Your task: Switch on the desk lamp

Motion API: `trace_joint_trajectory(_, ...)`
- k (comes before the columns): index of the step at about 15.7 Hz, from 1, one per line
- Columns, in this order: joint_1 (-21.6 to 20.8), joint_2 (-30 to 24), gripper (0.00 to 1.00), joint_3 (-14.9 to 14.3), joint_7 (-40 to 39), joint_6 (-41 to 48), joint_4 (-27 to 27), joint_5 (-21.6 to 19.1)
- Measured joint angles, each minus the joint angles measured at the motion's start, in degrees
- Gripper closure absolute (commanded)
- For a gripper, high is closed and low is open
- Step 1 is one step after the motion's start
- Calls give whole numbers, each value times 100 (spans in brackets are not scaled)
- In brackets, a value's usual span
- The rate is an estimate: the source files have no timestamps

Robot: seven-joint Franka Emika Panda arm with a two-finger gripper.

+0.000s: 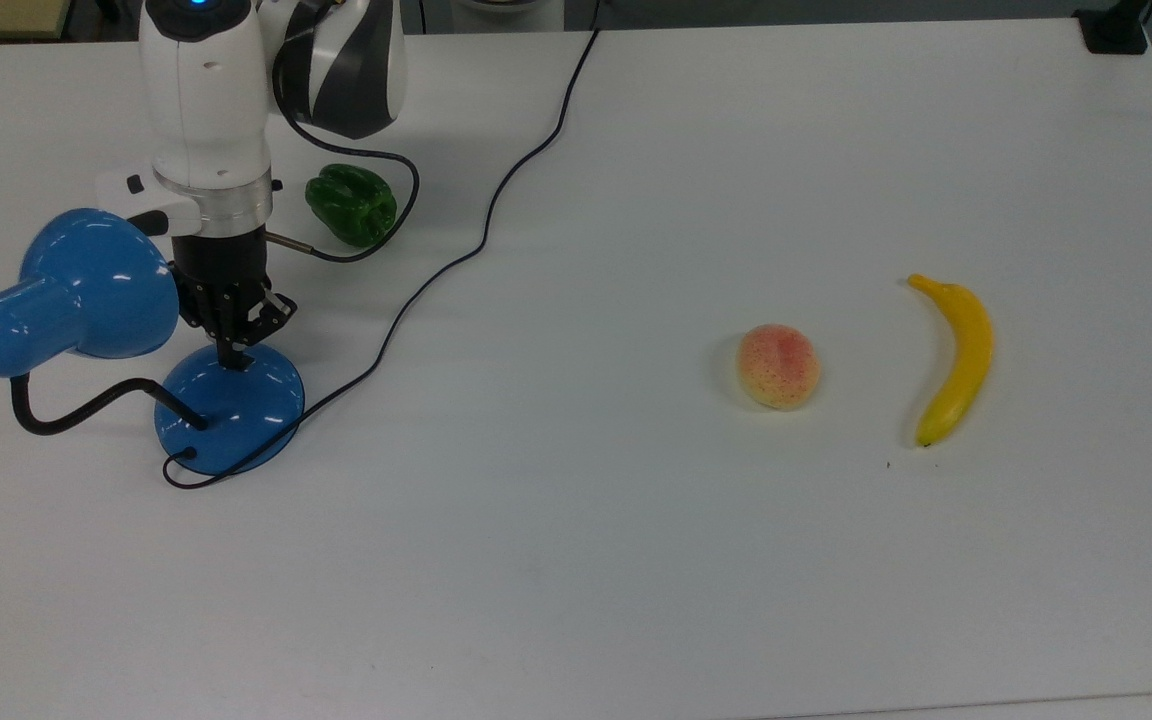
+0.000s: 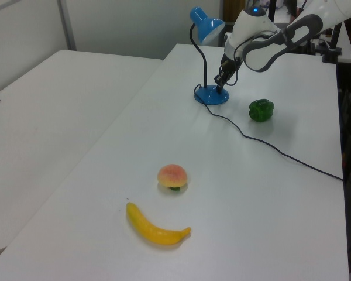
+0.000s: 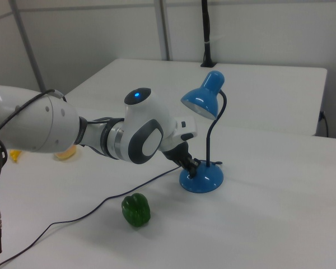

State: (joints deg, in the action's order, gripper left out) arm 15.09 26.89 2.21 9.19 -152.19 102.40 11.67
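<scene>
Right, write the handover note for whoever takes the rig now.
Gripper: shut, tips down on the round base of the desk lamp at the switch spot; nothing held.
Lamp: stands at the top view's left end of the table, shade not visibly lit.
Nearby: green pepper beside the arm; peach and banana far off, unrelated.
Done: the reach to the base.
Left: press the switch, confirm light, retract.

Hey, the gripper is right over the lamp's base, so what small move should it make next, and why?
Probably a short press straight down. The gripper has its shut tips at the top of the desk lamp's domed base, where the switch seems to sit, and in the right view the shade does not look lit. Whether the tips already touch the switch cannot be told.
</scene>
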Motion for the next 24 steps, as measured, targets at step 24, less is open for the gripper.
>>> trace_joint_trajectory(24, 2, 105, 100, 0, 0, -29, -129, 0)
